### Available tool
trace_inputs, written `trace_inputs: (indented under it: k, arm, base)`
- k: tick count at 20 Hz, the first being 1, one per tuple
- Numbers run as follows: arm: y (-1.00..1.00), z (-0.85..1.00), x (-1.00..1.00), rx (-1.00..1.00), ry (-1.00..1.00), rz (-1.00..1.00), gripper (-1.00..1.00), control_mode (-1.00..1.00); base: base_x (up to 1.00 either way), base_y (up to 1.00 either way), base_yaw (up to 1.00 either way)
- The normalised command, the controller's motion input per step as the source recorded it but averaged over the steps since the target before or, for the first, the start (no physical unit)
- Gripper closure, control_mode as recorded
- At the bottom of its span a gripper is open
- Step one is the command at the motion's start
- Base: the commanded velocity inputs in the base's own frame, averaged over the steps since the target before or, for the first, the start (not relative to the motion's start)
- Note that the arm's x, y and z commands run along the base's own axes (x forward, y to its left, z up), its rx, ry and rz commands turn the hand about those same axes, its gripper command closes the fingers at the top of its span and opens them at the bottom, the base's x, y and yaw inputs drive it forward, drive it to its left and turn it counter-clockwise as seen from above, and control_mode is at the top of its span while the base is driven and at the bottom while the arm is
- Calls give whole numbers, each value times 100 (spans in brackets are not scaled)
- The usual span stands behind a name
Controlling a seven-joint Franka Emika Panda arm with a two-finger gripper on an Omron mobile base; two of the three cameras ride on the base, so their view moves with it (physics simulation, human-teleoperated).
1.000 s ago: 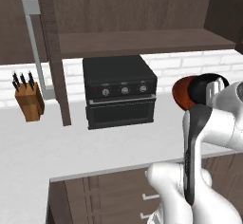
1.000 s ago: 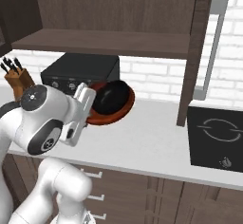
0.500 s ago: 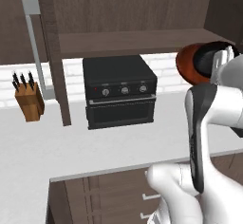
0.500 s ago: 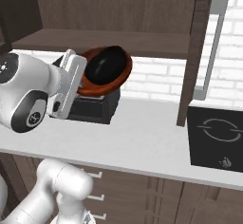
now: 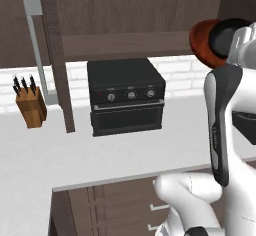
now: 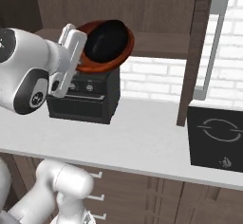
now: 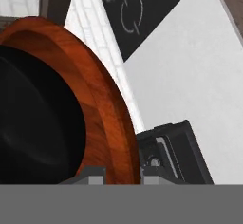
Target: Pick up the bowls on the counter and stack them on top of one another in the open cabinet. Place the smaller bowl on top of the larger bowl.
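Reddish-brown, the larger bowl (image 6: 90,64) hangs in the air tipped steeply on edge, with the smaller bowl (image 6: 108,40) already nested black inside it — both are lifted off the counter (image 6: 142,140) and sit at about the height of the open cabinet (image 6: 156,45) shelf board, above the toaster oven (image 6: 88,95). The gripper (image 6: 79,52) pinches the brown rim on its left side; the jaws stand narrow, clamped across the rim wall, as the hand view shows with the rim (image 7: 111,109) running between the finger tips.

Step in hand looks like carrying the stacked pair into the cabinet. To do it well the robot should level the wrist first — at this tilt the black bowl could slide out. Then it should move the pair far, over the shelf board, clearing the board's front edge and the dark cabinet post (image 6: 192,52) to the right, lower until the brown base rests flat, and only then let go. A rim pinch is a weak hold, so slow moves suit it.
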Motion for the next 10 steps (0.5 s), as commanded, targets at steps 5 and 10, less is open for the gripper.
trace_inputs:
  k: [5,10]
  arm:
    - [0,22,59,10,-1,8,100,-100]
    - [6,0,75,0,-4,10,100,-100]
  base:
    - [0,0,0]
    - [0,0,0]
